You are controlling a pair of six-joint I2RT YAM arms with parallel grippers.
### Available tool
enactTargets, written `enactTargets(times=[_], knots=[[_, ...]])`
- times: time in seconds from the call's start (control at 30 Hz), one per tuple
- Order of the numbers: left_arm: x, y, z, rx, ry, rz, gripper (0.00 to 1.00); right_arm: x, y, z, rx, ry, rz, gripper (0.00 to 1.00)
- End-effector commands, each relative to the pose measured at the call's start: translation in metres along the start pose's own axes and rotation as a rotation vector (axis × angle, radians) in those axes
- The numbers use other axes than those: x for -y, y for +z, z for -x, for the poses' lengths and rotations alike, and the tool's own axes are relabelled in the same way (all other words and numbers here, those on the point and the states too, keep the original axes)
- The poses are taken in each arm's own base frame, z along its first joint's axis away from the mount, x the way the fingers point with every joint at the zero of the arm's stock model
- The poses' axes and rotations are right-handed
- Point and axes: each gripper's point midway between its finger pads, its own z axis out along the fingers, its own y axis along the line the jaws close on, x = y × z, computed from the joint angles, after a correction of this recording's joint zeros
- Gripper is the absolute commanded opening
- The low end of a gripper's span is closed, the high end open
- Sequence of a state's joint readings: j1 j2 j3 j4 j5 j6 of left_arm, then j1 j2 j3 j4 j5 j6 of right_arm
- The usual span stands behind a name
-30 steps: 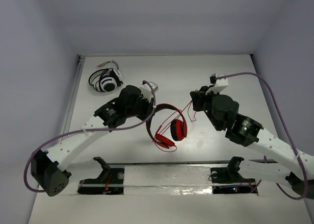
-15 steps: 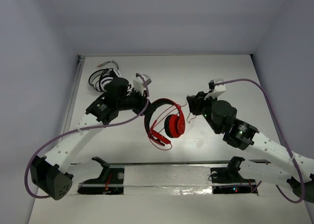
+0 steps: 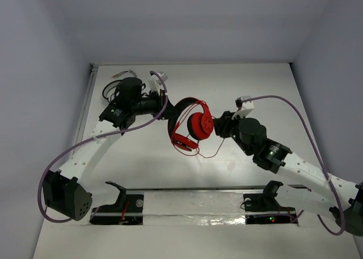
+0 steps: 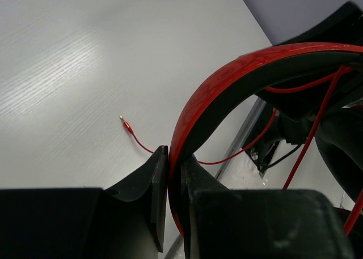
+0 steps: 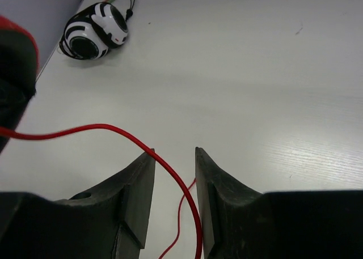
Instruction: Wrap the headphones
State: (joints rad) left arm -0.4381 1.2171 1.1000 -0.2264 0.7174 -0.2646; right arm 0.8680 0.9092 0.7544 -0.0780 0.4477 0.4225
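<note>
red headphones [image 3: 191,124] hang clenched in the left gripper [image 4: 174,162]; right gripper [image 5: 173,162], released, should pinch the cable [image 5: 108,126] at their 5 o'clock, keeping it taut

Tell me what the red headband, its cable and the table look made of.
Headband: likely hard plastic, glossy red outside, matte black inside. Cable: thin, flexible red sheath, probably rubber or vinyl. Table: white, matte, fine wood-like grain, probably laminate.
</note>
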Motion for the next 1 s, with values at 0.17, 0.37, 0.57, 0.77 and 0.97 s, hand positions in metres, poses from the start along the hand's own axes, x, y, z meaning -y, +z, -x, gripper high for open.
enactTargets(times=[0.17,0.37,0.57,0.77,0.97], knots=[[0.028,-0.028,0.081,0.215,0.033,-0.021,0.00,-0.038,0.001,-0.005,0.045,0.060,0.245,0.39],[0.033,-0.036,0.101,0.263,0.036,0.010,0.00,-0.054,0.022,-0.016,0.043,0.061,0.294,0.31],[0.049,-0.047,0.122,0.316,0.033,0.002,0.00,-0.054,0.055,-0.030,0.038,0.064,0.244,0.37],[0.057,-0.056,0.132,0.322,0.033,0.013,0.00,-0.053,0.054,-0.042,0.026,0.066,0.264,0.43],[0.064,-0.056,0.136,0.322,0.023,-0.016,0.00,-0.054,0.055,-0.057,-0.011,0.057,0.284,0.49]])
